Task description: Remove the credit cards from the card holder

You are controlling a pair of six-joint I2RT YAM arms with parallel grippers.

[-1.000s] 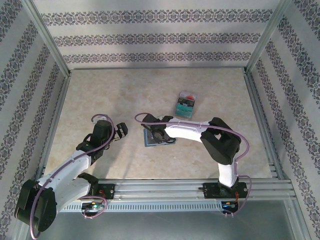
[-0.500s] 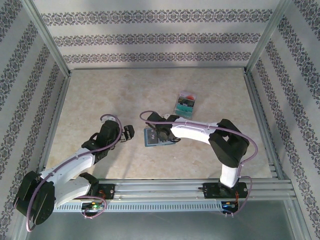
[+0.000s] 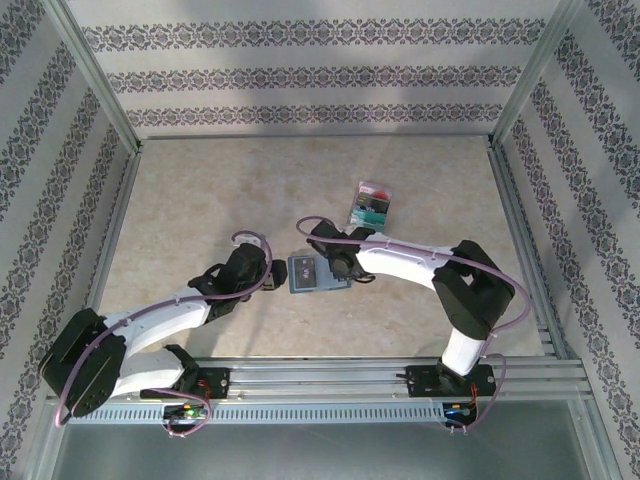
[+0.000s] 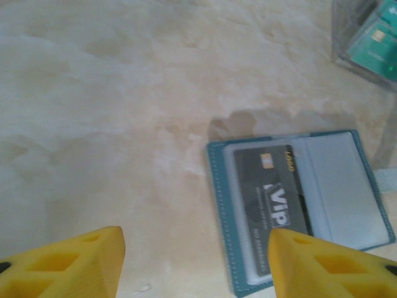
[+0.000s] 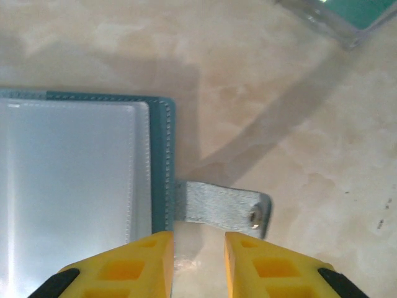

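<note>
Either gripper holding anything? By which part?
Nothing held. The left gripper open, short of the card holder; the right gripper hovers at its snap tab, jaws narrow, unclamped.

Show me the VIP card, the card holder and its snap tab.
VIP card (image 4: 273, 200), left wrist view, its dark face.
card holder (image 4: 338, 186), left wrist view, empty blue-grey pocket.
snap tab (image 5: 217, 205), right wrist view, middle of strap.

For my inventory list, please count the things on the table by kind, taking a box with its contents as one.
Card holder: 1
Dark card: 1
Clear box: 1
Total: 3
</note>
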